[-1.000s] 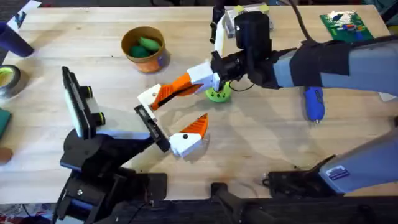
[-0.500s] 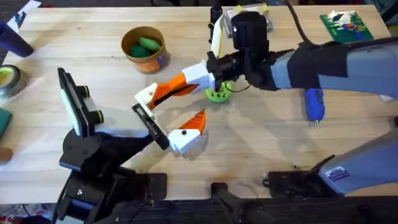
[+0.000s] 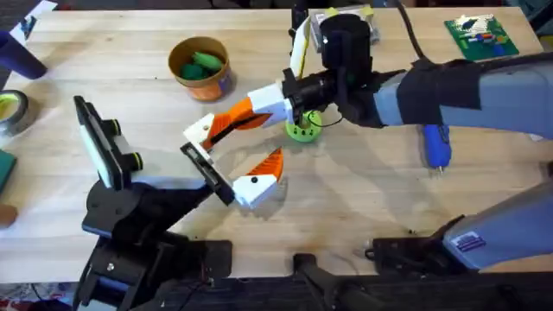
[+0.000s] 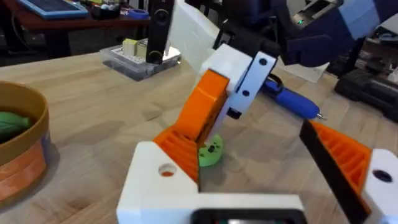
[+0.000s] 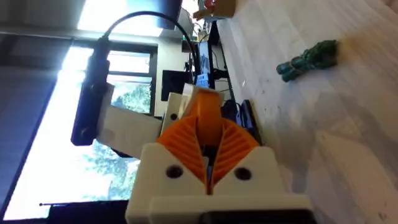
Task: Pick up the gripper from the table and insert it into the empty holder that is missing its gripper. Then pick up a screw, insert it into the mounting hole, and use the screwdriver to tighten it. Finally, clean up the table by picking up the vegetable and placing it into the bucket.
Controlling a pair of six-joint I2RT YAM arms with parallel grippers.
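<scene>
Overhead view has the gripper (image 3: 232, 123), a slim orange finger with a white block at its low end, held slantwise above the counter (image 3: 130, 69), its white end right at the holder (image 3: 207, 173), the black bracket plate on the left arm. The right pincer (image 3: 289, 99) is clamped on the gripper's upper end; the right wrist view shows its orange pads (image 5: 233, 146) pressed to the orange finger. The left pincer (image 3: 259, 181) carries one white-and-orange finger; its state cannot be told. Beside the gripper sits a small green piece (image 3: 302, 130). Farther right lies the screwdriver (image 3: 435, 143), and the bucket (image 3: 200, 67) stands behind with something green inside.
</scene>
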